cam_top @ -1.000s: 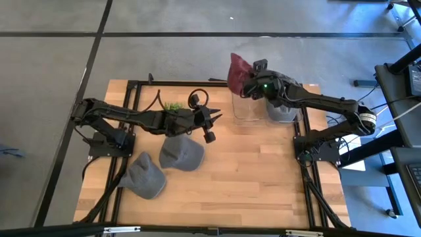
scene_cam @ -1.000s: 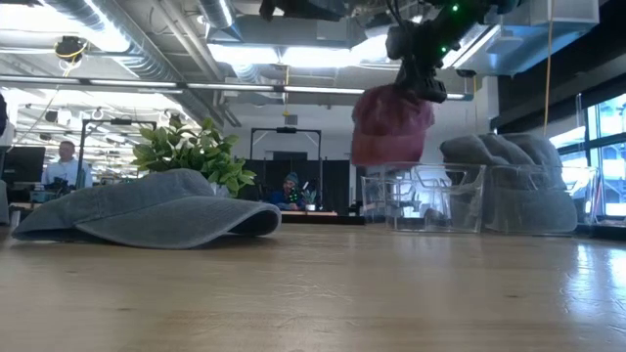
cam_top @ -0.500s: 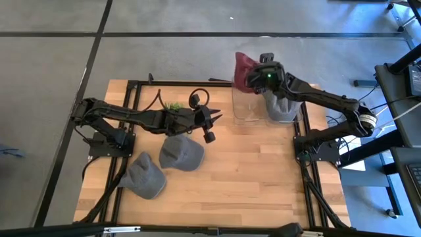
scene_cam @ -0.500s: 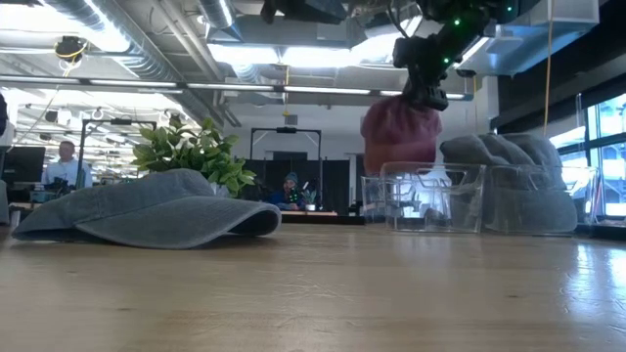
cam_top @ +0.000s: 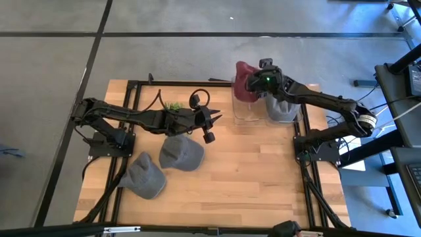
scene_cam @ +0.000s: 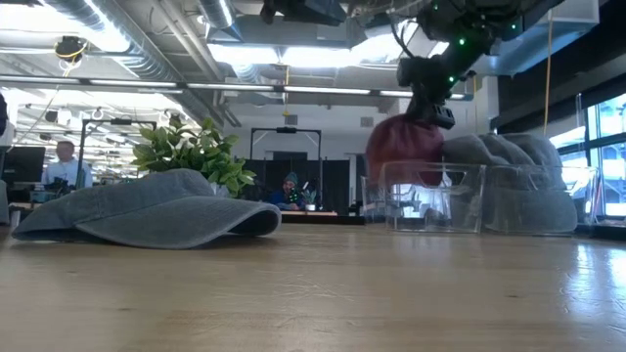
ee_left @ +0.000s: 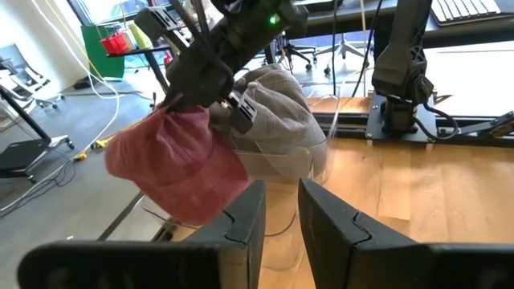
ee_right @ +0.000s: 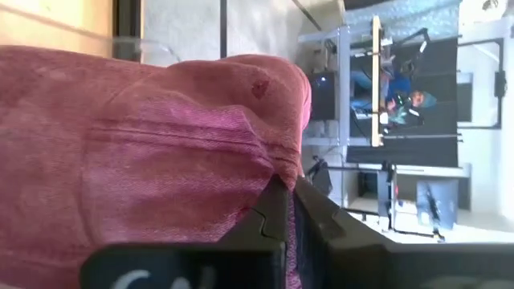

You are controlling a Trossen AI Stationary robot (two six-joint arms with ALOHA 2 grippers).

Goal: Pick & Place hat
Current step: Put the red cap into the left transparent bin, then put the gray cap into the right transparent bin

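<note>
A dark red hat (cam_top: 245,72) hangs from my right gripper (cam_top: 258,78) over the far part of a clear plastic bin (cam_top: 248,105) at the table's far right; its lower part shows inside the bin in the low view (scene_cam: 403,152). A grey hat (cam_top: 283,108) lies in the bin's right part. Two grey hats (cam_top: 181,153) (cam_top: 146,175) lie on the table at the left. My left gripper (cam_top: 212,125) hovers open and empty above the table's middle. My right gripper pinches a fold of the red hat's cloth (ee_right: 269,172) between its two fingers, coming from above (scene_cam: 428,103). The hat hangs slack below the fingers (ee_left: 181,160), its lower part down inside the clear bin.
A small green plant (cam_top: 173,105) stands at the far left of the table, behind my left arm. The bin's clear walls (scene_cam: 430,196) rise around the red hat. The wooden table (cam_top: 256,171) shows bare at near right.
My right gripper has carried the red hat toward the table's right and down, from above the bin's far left corner into the bin; the hat's lower part now sits behind the clear wall. My left arm has kept still.
</note>
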